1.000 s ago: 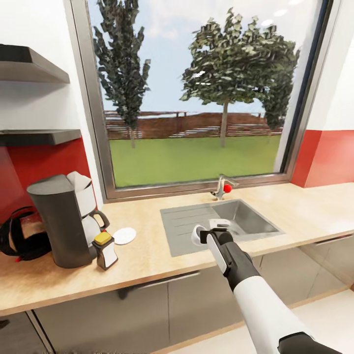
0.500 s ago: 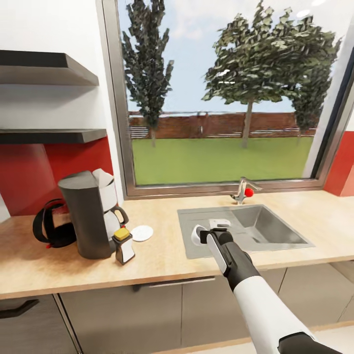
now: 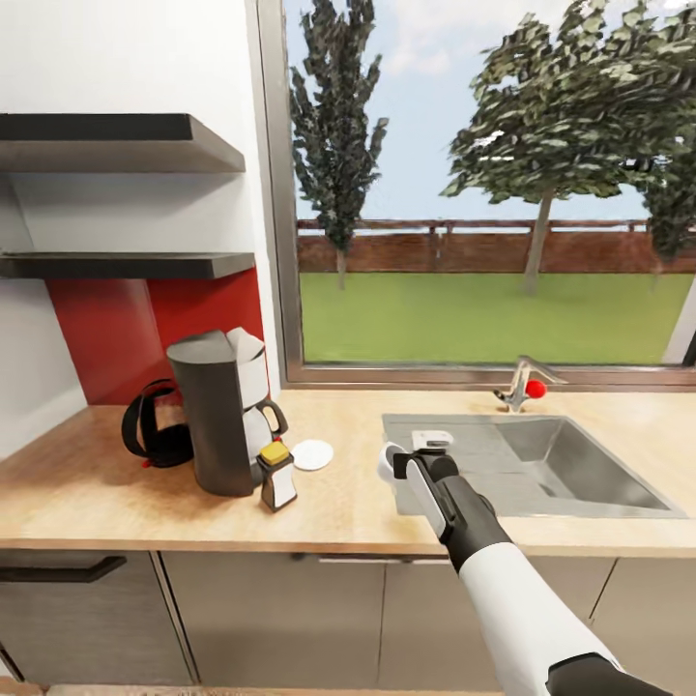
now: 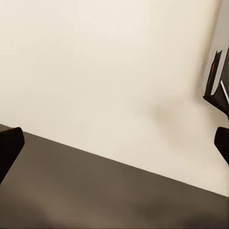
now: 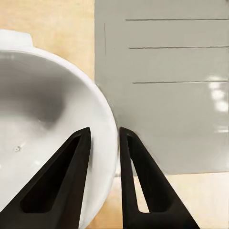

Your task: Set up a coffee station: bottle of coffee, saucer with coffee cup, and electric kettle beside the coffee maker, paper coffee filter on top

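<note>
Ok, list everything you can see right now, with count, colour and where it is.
Coffee maker: one, dark grey, on countertop, left.
Filter: one, off-white, on the maker's top.
Kettle: one, black, left of maker.
Bottle: one, yellow cap, in front of maker.
Saucer: one, white, right of maker.
Shelves: two, dark, upper left.
Sink: one, grey, right.
Tap: one, red knob.
Cup: one, white, in right pincer.

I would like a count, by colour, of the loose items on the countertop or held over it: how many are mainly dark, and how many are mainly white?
Dark: 3 (coffee maker, electric kettle, bottle of coffee)
White: 3 (paper coffee filter on the maker, saucer, coffee cup in the right hand)
Total: 6
</note>
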{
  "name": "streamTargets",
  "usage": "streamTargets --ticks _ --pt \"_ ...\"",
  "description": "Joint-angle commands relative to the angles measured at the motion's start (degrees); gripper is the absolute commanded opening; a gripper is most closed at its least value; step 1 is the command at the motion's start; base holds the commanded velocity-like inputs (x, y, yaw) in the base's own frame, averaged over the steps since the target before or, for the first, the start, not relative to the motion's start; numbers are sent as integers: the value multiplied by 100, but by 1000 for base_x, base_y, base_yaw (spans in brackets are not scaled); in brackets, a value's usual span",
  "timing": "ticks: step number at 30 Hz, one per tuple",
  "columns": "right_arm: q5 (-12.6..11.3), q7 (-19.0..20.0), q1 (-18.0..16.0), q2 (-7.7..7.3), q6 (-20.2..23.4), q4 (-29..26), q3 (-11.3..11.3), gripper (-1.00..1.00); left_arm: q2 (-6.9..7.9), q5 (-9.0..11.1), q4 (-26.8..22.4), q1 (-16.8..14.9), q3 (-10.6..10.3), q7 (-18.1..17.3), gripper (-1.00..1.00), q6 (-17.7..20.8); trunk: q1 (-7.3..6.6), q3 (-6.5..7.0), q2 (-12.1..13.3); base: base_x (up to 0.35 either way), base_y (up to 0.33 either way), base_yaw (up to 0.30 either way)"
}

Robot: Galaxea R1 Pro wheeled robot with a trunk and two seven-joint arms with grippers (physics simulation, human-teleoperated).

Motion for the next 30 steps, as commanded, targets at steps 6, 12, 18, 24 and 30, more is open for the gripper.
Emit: streamTargets --ticks 6,12,18,24,30 --pt "-64 -35 -2 0 9 -3 10 -100 -3 -13 -18 9 37 3 100 50 2 -1 -3 92 -6 279" --pt "-64 -35 -2 0 12 -3 10 -100 5 -1 -18 9 37 3 100 45 2 -1 -3 263 -69 279" --pt "-64 -35 -2 0 13 -3 6 -100 6 13 -18 9 37 3 100 42 2 -1 -3 232 -8 279" --pt "-57 -35 -2 0 6 6 19 -100 6 8 -18 9 37 3 100 41 2 -1 -3 33 -1 276" --pt "-26 -28 -2 0 5 38 28 -100 6 1 -18 9 37 3 100 41 2 -1 -3 1 0 85"
